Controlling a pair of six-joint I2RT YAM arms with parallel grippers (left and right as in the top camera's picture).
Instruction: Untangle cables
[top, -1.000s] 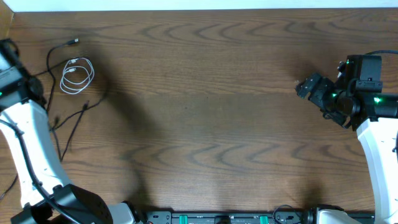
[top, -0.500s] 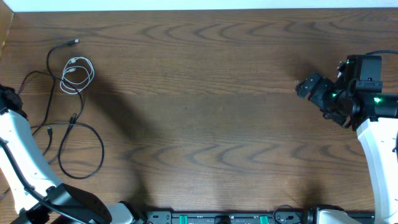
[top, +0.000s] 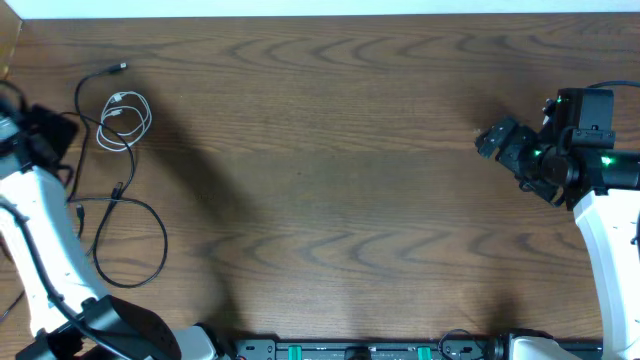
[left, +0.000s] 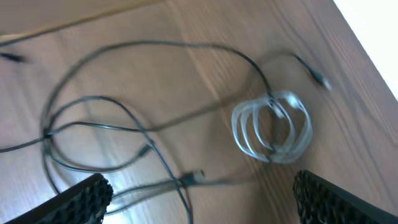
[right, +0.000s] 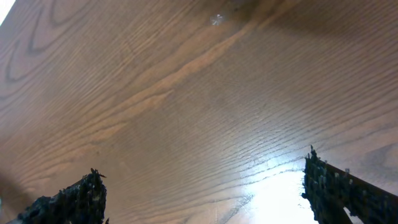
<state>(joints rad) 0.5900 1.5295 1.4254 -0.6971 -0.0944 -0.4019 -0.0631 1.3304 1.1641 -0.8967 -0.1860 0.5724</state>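
Left claw (left: 205, 204) hangs with its fingers spread wide, gripping nothing; below it the black cords (left: 118, 127) sprawl in crossed loops on the wooden table (top: 330, 150); the white cord (left: 272, 127) lies coiled at two o'clock, a black strand crossing it; from overhead the tangle sits at ten o'clock; my right claw (right: 205, 199), spread and empty too, hovers at three o'clock, well apart.

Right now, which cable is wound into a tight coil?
The white cable, the only light one. The black cables sprawl in loose, open loops around it.
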